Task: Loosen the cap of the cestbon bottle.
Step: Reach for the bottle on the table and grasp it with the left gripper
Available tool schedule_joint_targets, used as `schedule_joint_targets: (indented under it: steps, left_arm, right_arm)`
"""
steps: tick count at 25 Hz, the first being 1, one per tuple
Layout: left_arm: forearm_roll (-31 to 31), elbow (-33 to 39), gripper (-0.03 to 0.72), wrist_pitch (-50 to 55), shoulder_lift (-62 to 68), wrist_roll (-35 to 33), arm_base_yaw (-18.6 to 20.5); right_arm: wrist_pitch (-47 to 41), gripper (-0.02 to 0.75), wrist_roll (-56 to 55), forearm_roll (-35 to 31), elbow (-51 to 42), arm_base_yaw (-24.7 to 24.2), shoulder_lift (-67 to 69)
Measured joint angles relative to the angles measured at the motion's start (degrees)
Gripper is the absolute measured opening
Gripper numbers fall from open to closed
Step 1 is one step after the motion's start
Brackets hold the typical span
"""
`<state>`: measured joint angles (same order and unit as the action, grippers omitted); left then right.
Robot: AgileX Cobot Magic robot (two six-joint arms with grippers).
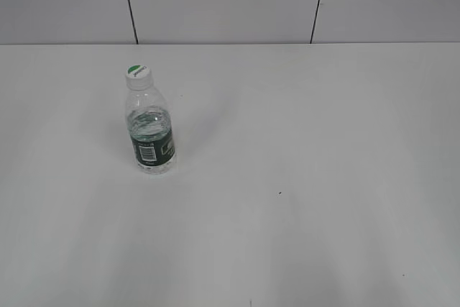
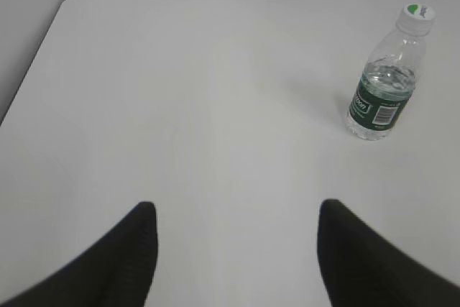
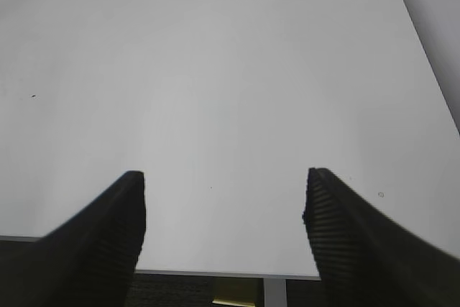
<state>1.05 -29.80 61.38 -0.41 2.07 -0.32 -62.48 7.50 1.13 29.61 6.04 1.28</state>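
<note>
- Cestbon bottle stands upright on the white table, left of the middle in the exterior view and nearer the far edge than the near one.
- Its cap sits on the neck, white with a green-and-white mark on top; the dark green label band with the white barcode patch faces the camera.
- Water fills the bottle to roughly the top of the label band.
- My left gripper hangs over bare table with its two dark fingers spread wide, nothing between them.
- From my left wrist, the bottle is ahead and well off to the right, beyond my right-hand finger and well apart from it; the cap is at the upper right of that view.
- The bottle does not lie on the line between my left jaws; it is outside them, to the right.
- My right gripper is also spread wide and empty, its ribbed dark fingers hanging over the near edge of the table.
- From my right wrist I see only plain tabletop ahead, with a tiny dark speck far to the left; the bottle is not in that view.
- Neither of my grippers shows in the exterior view.
- A light grey panelled wall rises behind the table.
</note>
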Motion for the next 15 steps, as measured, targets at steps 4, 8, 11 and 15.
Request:
schedule_joint_targets:
  steps: [4, 8, 11, 15]
  left_arm:
    - [0.00, 0.00, 0.433, 0.00, 0.00, 0.00, 0.00]
    - [0.00, 0.00, 0.433, 0.00, 0.00, 0.00, 0.00]
    - [0.00, 0.00, 0.433, 0.00, 0.00, 0.00, 0.00]
    - [0.00, 0.00, 0.433, 0.00, 0.00, 0.00, 0.00]
  right_arm:
    - [0.00, 0.529, 0.00, 0.00, 0.00, 0.00, 0.00]
    - [0.00, 0.529, 0.00, 0.00, 0.00, 0.00, 0.00]
    - [0.00, 0.529, 0.00, 0.00, 0.00, 0.00, 0.00]
    - [0.00, 0.529, 0.00, 0.00, 0.00, 0.00, 0.00]
